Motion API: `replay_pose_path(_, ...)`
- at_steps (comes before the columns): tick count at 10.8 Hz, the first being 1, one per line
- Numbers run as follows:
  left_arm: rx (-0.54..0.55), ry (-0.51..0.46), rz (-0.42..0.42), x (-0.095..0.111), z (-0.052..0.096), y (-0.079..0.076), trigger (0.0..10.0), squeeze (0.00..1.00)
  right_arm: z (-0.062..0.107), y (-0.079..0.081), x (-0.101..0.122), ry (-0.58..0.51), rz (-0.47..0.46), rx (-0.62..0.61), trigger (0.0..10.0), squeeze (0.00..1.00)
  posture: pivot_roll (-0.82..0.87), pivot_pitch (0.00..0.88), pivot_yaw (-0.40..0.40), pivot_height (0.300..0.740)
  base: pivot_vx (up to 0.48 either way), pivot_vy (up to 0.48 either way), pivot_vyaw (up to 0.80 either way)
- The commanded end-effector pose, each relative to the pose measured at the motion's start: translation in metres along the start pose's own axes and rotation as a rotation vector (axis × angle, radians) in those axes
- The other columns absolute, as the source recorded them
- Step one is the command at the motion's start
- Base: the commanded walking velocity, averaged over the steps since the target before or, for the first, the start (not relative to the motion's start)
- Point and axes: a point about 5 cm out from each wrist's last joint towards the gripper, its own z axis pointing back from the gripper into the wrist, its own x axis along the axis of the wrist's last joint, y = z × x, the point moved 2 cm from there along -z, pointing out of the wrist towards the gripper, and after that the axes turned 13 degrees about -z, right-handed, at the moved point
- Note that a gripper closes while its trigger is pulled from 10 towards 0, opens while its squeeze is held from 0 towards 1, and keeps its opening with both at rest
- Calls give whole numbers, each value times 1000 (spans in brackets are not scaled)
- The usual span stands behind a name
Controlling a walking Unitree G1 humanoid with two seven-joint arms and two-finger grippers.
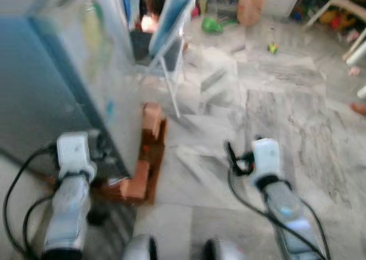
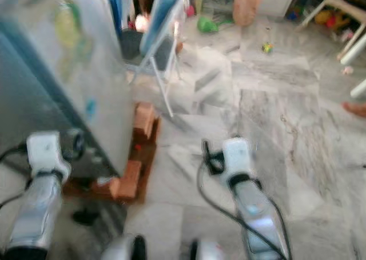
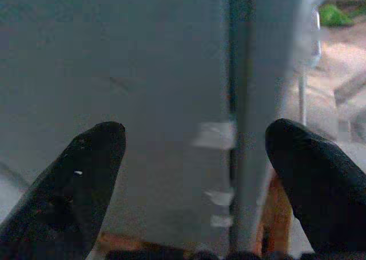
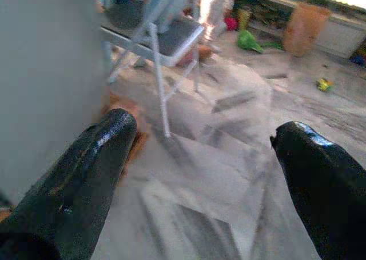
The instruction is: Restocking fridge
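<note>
- Straight ahead of the left tool (image 3: 194, 174), close in front of its fingers, stands the fridge (image 1: 51, 83), a tall grey-blue body with its long axis upright; a dark vertical seam (image 3: 234, 100), probably a door edge, runs between the two fingertips.
- The left tool is spread wide and holds nothing; it is the nearer arm by far, so I judge the opening pull falls to it.
- The right tool (image 4: 200, 174), also wide apart and empty, points past the fridge's side toward open marble floor (image 1: 274, 117), with the fridge off to its left.
- Under the fridge's near corner sit reddish-brown blocks (image 1: 146, 157), apparently propping it.
- Beyond the right tool, a folding chair (image 4: 154, 37) stands just beside the fridge; farther off lie a green toy (image 1: 211, 24) and a small yellow one (image 1: 273, 47).
- Pale patches on the fridge's side may be stickers, too blurred to read; no brand is legible.
- No goods for restocking can be made out.
</note>
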Motion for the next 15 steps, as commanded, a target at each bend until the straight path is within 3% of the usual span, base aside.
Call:
replay_pose_path(1,3,-22,5,5,4,-3,10000,0,4,-6,-2,18,8,-18,10000,0,2,160,-19,740,0,0,0)
replay_pose_path(3,-54,-44,44,6,17,-15,10000,0,3,-5,-4,25,10,-18,10000,0,11,159,-26,740,0,0,0)
replay_pose_path(4,-159,-69,93,12,18,-30,10000,0,3,-3,-4,26,10,-13,10000,0,9,160,-28,740,0,0,0)
replay_pose_path(5,-239,-88,86,16,18,-41,10000,0,3,-3,-3,26,10,-14,10000,0,7,158,-29,740,0,0,0)
replay_pose_path(8,-246,-117,99,28,-5,-46,10000,0,9,-11,-5,34,20,-37,10000,0,-13,158,-23,740,0,0,0)
replay_pose_path(12,-224,-121,136,34,-28,-52,10000,0,8,-7,-3,30,17,-37,10000,0,-36,173,-17,740,0,0,0)
replay_pose_path(15,-195,-142,122,48,-56,-58,10000,0,24,-17,3,33,29,-57,10000,0,-105,192,-18,740,0,0,0)
